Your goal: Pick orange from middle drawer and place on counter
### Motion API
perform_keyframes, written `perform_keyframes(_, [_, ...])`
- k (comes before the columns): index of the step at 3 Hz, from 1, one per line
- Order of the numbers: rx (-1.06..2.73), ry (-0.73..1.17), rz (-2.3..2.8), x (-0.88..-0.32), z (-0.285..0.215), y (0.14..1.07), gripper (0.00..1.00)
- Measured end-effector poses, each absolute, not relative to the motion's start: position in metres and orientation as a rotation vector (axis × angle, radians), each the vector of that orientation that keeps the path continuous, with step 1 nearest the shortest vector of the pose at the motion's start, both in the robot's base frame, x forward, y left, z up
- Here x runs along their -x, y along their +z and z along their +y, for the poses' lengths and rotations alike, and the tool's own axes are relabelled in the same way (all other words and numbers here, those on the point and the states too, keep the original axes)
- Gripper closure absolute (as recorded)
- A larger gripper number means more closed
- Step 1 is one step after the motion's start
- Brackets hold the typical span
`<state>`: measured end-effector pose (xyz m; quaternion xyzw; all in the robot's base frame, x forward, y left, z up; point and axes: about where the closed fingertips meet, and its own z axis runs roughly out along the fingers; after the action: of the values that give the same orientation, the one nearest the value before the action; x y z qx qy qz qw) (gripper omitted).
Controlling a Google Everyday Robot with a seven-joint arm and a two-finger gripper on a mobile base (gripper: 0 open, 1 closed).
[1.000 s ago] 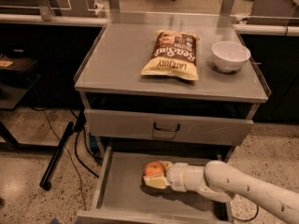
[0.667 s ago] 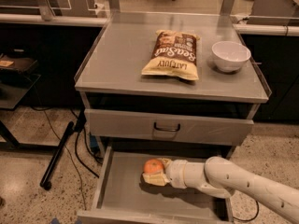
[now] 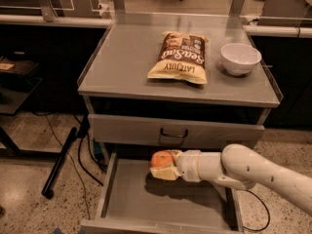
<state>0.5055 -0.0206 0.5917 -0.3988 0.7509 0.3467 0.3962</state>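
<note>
The chip bag (image 3: 179,57) on the counter (image 3: 122,72), beyond and above the gripper (image 3: 163,165), reads "Sea Salt" and "LATE JULY", upside down to the camera. The gripper clasps the orange (image 3: 161,158) over the open middle drawer (image 3: 131,199).

**Left half of the surface lies open**

The hand (image 3: 163,165), closed round the orange (image 3: 161,158), sits over the open middle drawer (image 3: 126,199), just below the shut upper drawer front (image 3: 146,129). On the surface (image 3: 122,67), a chip bag (image 3: 179,57) fills the centre and a white bowl (image 3: 240,58) the right.

Speckled terrazzo floor (image 3: 29,128), dark side benches (image 3: 48,52) flanking.
</note>
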Motion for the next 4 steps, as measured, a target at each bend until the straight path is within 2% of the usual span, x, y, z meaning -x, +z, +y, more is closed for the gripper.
perform_keyframes(2, [1.100,0.806,1.893,-0.488,-0.028,0.666,1.00])
perform_keyframes(4, [1.111,0.797,1.873,-0.495,-0.024,0.692,1.00])
